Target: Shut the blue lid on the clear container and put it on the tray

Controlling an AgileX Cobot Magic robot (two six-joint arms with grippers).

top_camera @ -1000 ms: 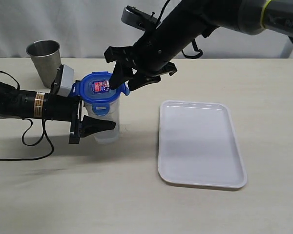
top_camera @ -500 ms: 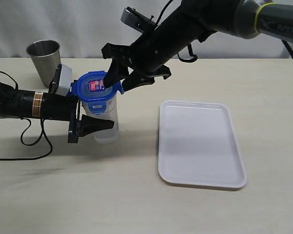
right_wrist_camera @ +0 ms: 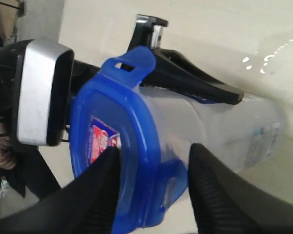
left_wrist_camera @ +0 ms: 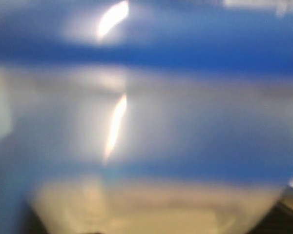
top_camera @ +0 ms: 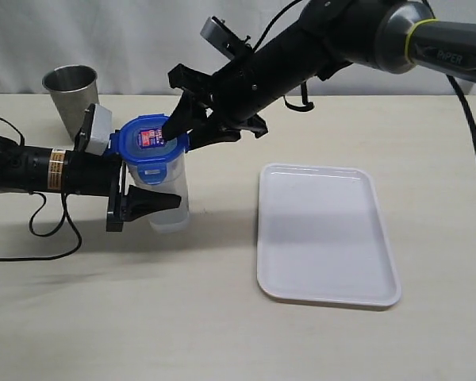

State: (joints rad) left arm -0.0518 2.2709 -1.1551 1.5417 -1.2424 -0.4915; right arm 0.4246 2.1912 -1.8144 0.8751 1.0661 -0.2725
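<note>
Leftward a touch since a second ago go the container point(top_camera: 170, 208) and its lid point(top_camera: 151, 144), and the right fingers point(right_wrist_camera: 100, 195) have narrowed astride the lid's right-side flap point(right_wrist_camera: 172, 178); whether they pinch it I cannot tell. Left fingers point(top_camera: 152, 203) clamp the upright container, centre left. At lower right, well apart, lies the tray point(top_camera: 325, 238).

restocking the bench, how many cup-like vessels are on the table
2: a grey steel cup at the back left; a tall clear plastic container under a translucent blue lid, in front and right of it. None seems hidden.
</note>
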